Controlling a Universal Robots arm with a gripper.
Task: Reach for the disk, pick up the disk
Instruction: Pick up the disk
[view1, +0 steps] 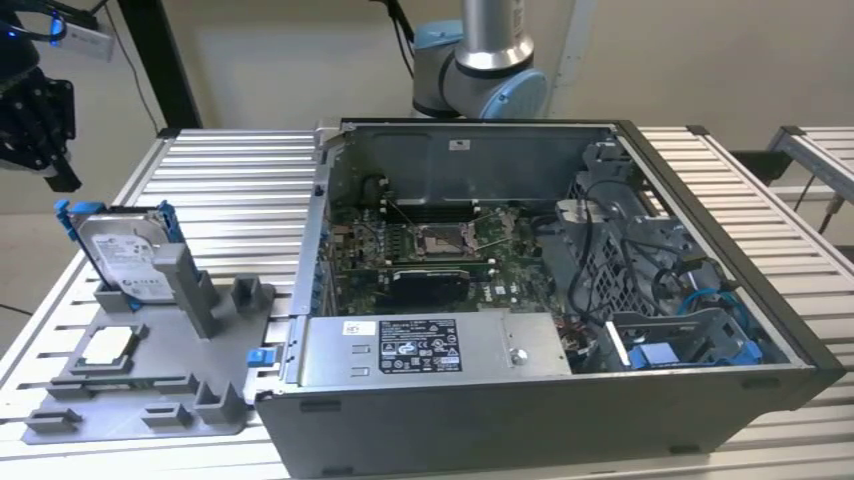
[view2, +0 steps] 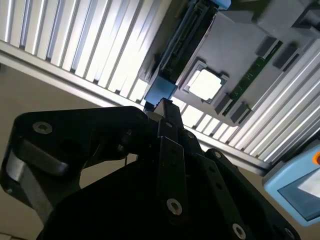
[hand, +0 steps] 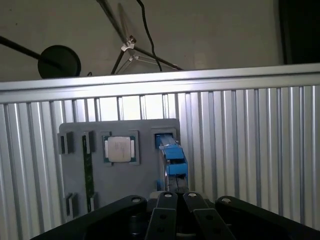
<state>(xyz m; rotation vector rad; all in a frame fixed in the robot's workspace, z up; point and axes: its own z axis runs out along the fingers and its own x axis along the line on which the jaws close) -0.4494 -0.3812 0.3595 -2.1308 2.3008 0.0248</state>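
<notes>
The jaws of the black gripper (view1: 60, 180) are drawn together with nothing between them, as both wrist views show (view2: 162, 105) (hand: 179, 195). In the exterior view the gripper hangs high at the exterior view's left, above the counter (view1: 227, 170) and just above the disk (view1: 123, 255). The disk stands upright on its edge in a slot of a grey holder (view1: 147, 400), its white label facing outward and its blue bracket (view1: 78, 212) framing its sides. In both wrist views the disk appears edge-on (view2: 185, 35) (hand: 172, 157), with the blue bracket in line with the jaw tips. Beside it on the holder lie a square chip module (view1: 110, 345) (hand: 119, 149) and a green memory stick (hand: 88, 170). The holder rests on the slatted metal counter, just beside an open computer case (view1: 534, 410) at the exterior view's right, where a grey power supply box (view1: 414, 350) sits.
</notes>
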